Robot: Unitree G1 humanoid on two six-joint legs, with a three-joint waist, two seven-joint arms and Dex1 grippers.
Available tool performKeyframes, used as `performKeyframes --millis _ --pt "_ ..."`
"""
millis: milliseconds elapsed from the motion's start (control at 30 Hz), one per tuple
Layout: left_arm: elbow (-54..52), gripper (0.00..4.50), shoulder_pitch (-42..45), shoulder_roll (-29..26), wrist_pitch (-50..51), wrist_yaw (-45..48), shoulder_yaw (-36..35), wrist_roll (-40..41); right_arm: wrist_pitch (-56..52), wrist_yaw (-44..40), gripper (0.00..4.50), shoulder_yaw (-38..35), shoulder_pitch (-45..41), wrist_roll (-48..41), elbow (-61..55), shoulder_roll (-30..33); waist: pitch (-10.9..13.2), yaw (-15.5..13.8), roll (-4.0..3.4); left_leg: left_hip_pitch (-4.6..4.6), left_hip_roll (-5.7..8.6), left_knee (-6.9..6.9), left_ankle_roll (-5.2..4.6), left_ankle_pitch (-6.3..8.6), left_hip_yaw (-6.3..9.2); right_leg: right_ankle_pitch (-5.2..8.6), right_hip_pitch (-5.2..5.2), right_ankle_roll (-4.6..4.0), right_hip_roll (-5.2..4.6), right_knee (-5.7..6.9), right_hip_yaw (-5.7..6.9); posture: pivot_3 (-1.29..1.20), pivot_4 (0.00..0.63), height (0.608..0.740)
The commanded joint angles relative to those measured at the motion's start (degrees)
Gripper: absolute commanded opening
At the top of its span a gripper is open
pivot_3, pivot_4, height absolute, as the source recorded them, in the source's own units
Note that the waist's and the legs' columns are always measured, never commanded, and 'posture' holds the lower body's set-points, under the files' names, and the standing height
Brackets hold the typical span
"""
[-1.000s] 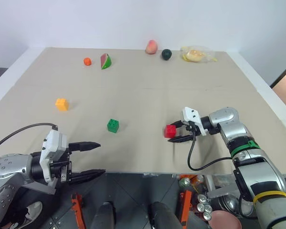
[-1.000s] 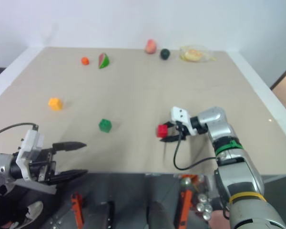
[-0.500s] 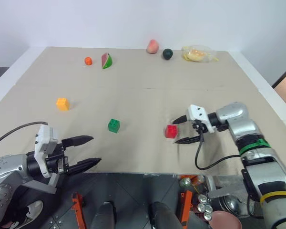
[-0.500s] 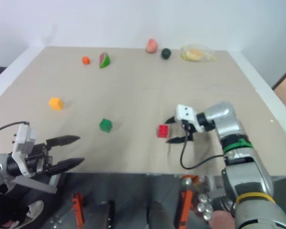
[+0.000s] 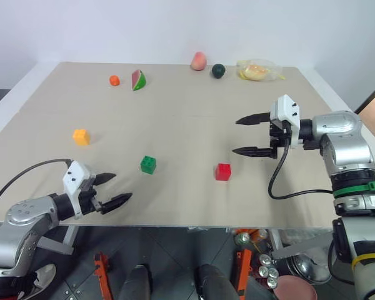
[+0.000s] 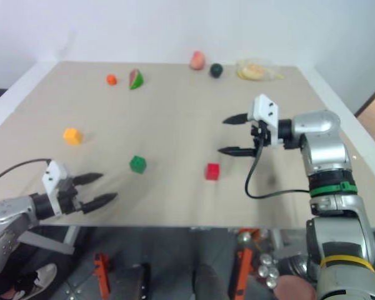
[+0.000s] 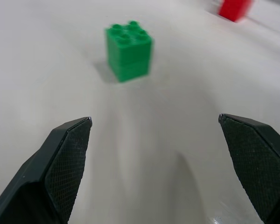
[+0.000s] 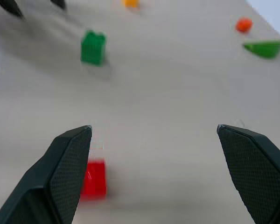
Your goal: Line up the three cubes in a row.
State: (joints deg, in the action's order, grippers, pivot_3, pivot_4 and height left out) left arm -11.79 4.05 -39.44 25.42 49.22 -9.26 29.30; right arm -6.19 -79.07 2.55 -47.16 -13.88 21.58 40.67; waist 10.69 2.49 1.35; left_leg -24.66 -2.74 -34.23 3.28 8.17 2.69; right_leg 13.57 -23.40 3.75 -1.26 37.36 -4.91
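Currently we list 3 cubes, well apart: red cube [image 5: 223,172], green cube [image 5: 148,164], yellow-orange cube [image 5: 81,137]. Left gripper [image 5: 113,190] and right gripper [image 5: 250,134]: spread, empty. Risk: left fingers [image 7: 65,154] could nudge green askew, spoiling the row.

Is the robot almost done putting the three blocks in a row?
Not yet. The red cube and green cube already sit side by side near the table's front edge, with a gap between them. The right gripper hangs open above the table, holding nothing. The left gripper, also open and empty, points toward the green cube. The yellow-orange cube sits apart, farther back on the left, and must join the others.
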Motion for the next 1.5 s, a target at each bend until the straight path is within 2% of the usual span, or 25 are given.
performKeyframes --millis 33,367,667,867,1000,1033,1067,1167,1267,1367,1500 --pt "1.5 4.5 3.95 1.28 1.11 -1.4 1.83 -0.84 -4.34 2.77 4.46 -1.95 3.08 -3.04 -9.17 0.05 0.0 -0.03 0.0 -0.06 0.02 -0.01 0.0 0.0 0.01 0.01 -0.02 0.04 0.0 0.0 -0.01 0.0 0.15 0.74" --pt "6.18 4.5 14.09 8.6 5.22 -8.26 9.6 -6.41 -11.08 7.49 4.46 -3.66 6.91 -7.56 -20.25 0.15 0.01 0.16 -0.01 -0.05 0.03 -0.18 0.0 0.0 0.01 -0.14 0.0 0.17 0.02 0.01 -0.03 0.0 0.15 0.74" --pt "9.18 4.5 17.76 12.24 6.95 -15.16 11.89 -12.28 -11.7 9.52 4.46 -3.88 8.41 -8.29 -22.12 0.61 0.01 0.21 -0.01 -0.07 0.04 -0.2 0.0 0.0 0.01 -0.17 0.01 0.23 0.02 0.0 -0.06 0.0 0.15 0.74" --pt "9.56 4.5 17.99 13.77 7.51 -16.54 12.33 -13.64 -11.97 10.26 4.46 -3.75 8.68 -8.68 -22.59 0.71 0.01 0.21 -0.01 -0.06 0.04 -0.2 0.0 0.0 0.01 -0.18 0.01 0.25 0.02 0.0 -0.06 0.0 0.15 0.74" --pt "10.12 3.39 17.99 14.23 6.86 -17.19 12.04 -14.42 -11.98 10.53 4.5 -3.65 8.73 -8.83 -22.65 0.7 0.01 0.21 -0.01 -0.04 0.04 -0.2 0.0 0.0 0.01 -0.19 0.02 0.25 0.03 0.0 -0.06 0.0 0.15 0.74" --pt "10.2 2.94 18.17 14.53 6.84 -17.24 11.84 -14.29 -12.02 10.64 4.5 -3.66 8.8 -8.89 -22.68 0.67 0.01 0.21 -0.01 -0.04 0.04 -0.2 0.0 0.0 0.01 -0.19 0.02 0.25 0.02 0.0 -0.07 0.0 0.15 0.74" --pt "10.32 2.79 18.39 14.74 6.87 -17.32 11.77 -14.26 -12.11 10.79 4.5 -3.7 8.87 -9.01 -22.69 0.63 0.01 0.21 -0.01 -0.05 0.04 -0.2 0.0 0.0 0.01 -0.19 0.02 0.25 0.02 0.0 -0.06 0.0 0.15 0.74" --pt "11.04 1.72 19.12 14.58 6.42 -16.64 12.58 -14.96 -12.29 11.3 4.5 -3.75 9.44 -9.32 -23.13 0.59 0.01 0.21 -0.01 -0.06 0.05 -0.2 0.0 0.0 0.01 -0.19 0.02 0.26 0.02 0.0 -0.07 0.0 0.15 0.74" --pt "13.1 1.72 20.29 14.22 4.52 -14.73 13.31 -15.7 -13.46 12.52 4.5 -4.49 10.75 -10.25 -24.48 0.48 0.01 0.09 -0.01 -0.06 0.05 -0.19 0.0 0.0 0.03 -0.18 0.03 0.27 0.02 0.0 -0.04 0.0 0.15 0.74" --pt "16.69 1.72 21.86 13.63 -1.5 -9.82 13.86 -16.06 -16.09 14.46 4.5 -6.14 13.58 -12.2 -27.39 0.56 0.0 -0.05 -0.01 -0.08 0.07 -0.2 -0.04 -0.03 0.04 -0.18 0.06 0.27 0.02 0.0 -0.05 0.0 0.15 0.74" --pt "25.88 1.72 27.23 12.55 -12.56 4.51 14.58 -14.3 -21.14 15.71 4.5 -11.58 23.7 -17.04 -34.68 2.86 -0.02 -0.26 0.03 -0.2 0.07 -0.26 -0.04 -0.04 0.02 -0.13 0.04 0.33 0.0 -0.01 -0.04 0.0 0.15 0.74"
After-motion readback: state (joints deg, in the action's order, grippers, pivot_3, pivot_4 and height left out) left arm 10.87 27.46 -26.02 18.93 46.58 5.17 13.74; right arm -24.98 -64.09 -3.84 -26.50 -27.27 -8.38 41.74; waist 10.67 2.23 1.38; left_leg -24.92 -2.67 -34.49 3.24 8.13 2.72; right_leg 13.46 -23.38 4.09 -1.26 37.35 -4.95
